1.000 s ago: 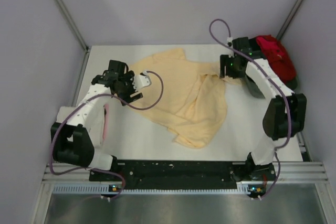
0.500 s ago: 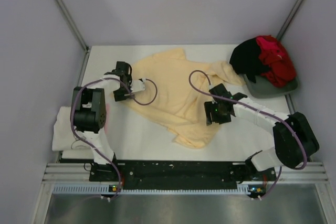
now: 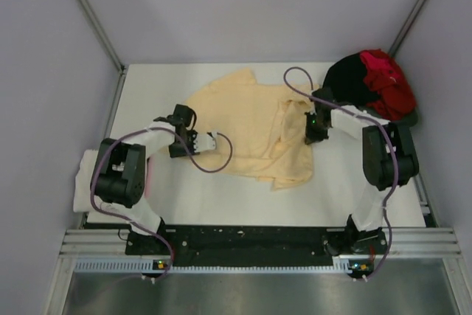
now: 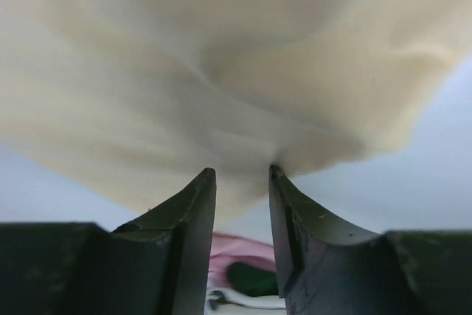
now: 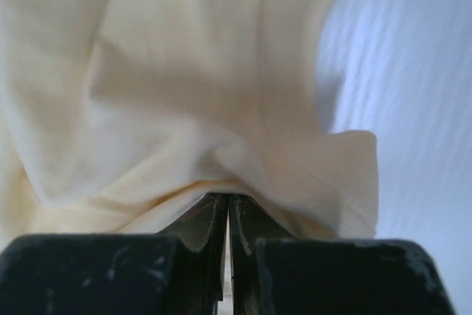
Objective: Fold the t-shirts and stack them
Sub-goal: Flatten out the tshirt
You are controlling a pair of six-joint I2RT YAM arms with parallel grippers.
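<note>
Yellow t-shirt (image 3: 247, 119): my right hand (image 5: 227, 204) pinches its right edge, my left hand (image 4: 242, 182) sits narrowly parted at its left edge, grip unclear, so I'd confirm it, then pull evenly

The yellow t-shirt (image 3: 247, 119) is soft, matt cloth.

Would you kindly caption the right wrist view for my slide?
Right gripper shut on a fold of the pale yellow t-shirt.
</note>
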